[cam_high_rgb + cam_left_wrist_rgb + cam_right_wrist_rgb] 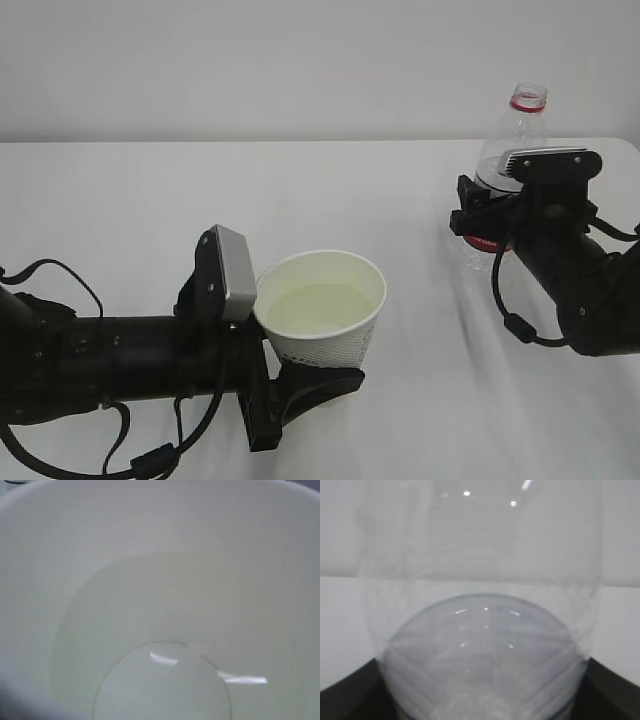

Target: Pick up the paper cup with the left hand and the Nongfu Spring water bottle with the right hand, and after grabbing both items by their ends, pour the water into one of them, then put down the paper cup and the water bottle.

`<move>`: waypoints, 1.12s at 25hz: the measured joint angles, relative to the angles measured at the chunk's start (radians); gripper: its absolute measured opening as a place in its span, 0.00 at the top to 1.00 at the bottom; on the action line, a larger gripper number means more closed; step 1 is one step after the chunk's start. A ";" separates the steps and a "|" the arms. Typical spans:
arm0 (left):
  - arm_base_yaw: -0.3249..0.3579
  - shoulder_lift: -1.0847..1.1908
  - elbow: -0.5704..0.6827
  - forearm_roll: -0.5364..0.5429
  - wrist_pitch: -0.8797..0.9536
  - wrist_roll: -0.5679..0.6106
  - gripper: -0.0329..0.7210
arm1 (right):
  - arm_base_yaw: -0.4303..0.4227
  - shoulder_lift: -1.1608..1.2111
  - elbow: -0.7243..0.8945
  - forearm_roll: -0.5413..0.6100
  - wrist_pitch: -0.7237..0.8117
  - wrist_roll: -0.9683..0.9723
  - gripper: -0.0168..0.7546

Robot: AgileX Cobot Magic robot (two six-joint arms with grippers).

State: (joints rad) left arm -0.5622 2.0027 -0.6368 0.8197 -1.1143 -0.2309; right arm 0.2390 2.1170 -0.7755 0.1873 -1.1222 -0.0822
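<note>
Nearest to us, our left hand point(300, 385), a black robot gripper arm with a grey rectangular pad and black cables, is reaching in low from the left edge of the exterior view, and its jaws are standing fairly wide around the lower part of the small white tapered paper cup point(325, 315), holding it. We are keeping the cup roughly upright, leaning slightly toward the camera, over the front of the white table point(150, 220). Clear water point(318, 307) is lying in the cup's cream inside; the left wrist view is showing that inside point(160, 555) filling the whole picture, with the water point(165, 680) glinting at the bottom.

Our right hand point(500, 215), the matching black gripper arm, is sitting at the right side of the table, well apart from the cup. Its jaws are standing wide on either side of the clear ribbed plastic Nongfu Spring water bottle point(520, 125), which is upright with its red neck ring on top and no cap. We cannot tell whether the jaws are pressing the bottle or merely flanking it. From the right wrist view the bottle point(485, 630) is looking partly full of water, just in front of the lens.
</note>
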 joint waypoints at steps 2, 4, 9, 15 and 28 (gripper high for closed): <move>0.000 0.000 0.000 0.000 0.000 0.000 0.28 | 0.000 0.000 0.011 -0.005 -0.012 0.008 0.19; 0.000 0.000 0.000 0.000 0.000 0.000 0.28 | 0.000 0.000 0.034 -0.012 -0.015 0.012 0.19; 0.000 0.000 0.000 0.000 0.000 0.000 0.28 | 0.000 0.000 0.082 -0.030 -0.019 0.015 0.19; 0.000 0.000 0.000 0.000 0.000 0.000 0.28 | 0.000 -0.004 0.120 -0.039 -0.019 0.019 0.19; 0.000 0.000 0.000 0.000 0.000 0.000 0.28 | 0.000 -0.141 0.253 -0.043 -0.019 0.025 0.19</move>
State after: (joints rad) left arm -0.5622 2.0027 -0.6368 0.8197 -1.1143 -0.2309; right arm 0.2390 1.9763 -0.5220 0.1447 -1.1409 -0.0569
